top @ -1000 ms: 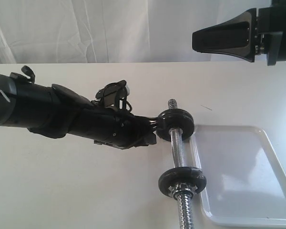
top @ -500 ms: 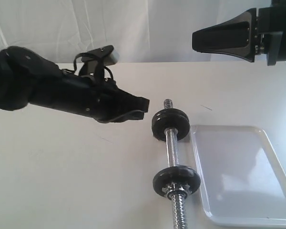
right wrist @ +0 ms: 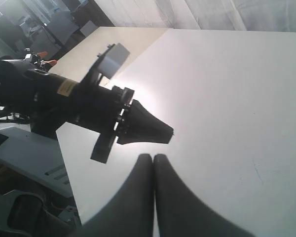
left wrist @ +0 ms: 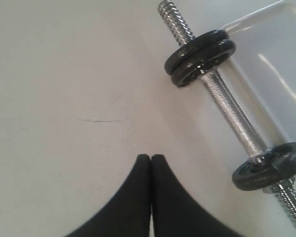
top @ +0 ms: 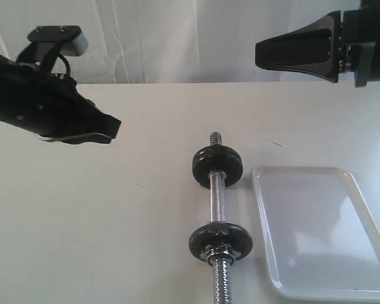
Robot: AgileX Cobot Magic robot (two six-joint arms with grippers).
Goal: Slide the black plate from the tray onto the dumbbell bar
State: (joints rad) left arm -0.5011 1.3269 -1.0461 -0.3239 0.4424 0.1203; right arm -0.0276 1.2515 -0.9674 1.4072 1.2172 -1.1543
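The tray (top: 316, 247) is seen at the lower right of the exterior frame, lying flat on the white table (top: 114, 240). Within its low rim only the glossy white floor and pale reflections are shown. The dumbbell bar (top: 218, 199) is laid just beside the tray's left edge, running from the centre of the frame down to the bottom edge; whether bar and tray touch cannot be told.

The black plate (top: 217, 166) is found on the bar, not in the tray: it is threaded near the upper, screw-cut end, close to the tray's upper left corner. In the left wrist view two like discs (left wrist: 200, 58) are shown there, pressed face to face, and it cannot be told which of them is the plate. A further single disc (top: 221, 240) is carried near the bar's lower end.

The left gripper (top: 111, 130) is held above the table at the upper left of the exterior frame, well apart from the bar, with its fingers brought together and nothing between them. The right gripper (top: 259, 54) is held high at the upper right, above the tray's side of the table; its fingers are likewise pressed together, as the right wrist view (right wrist: 153, 158) shows
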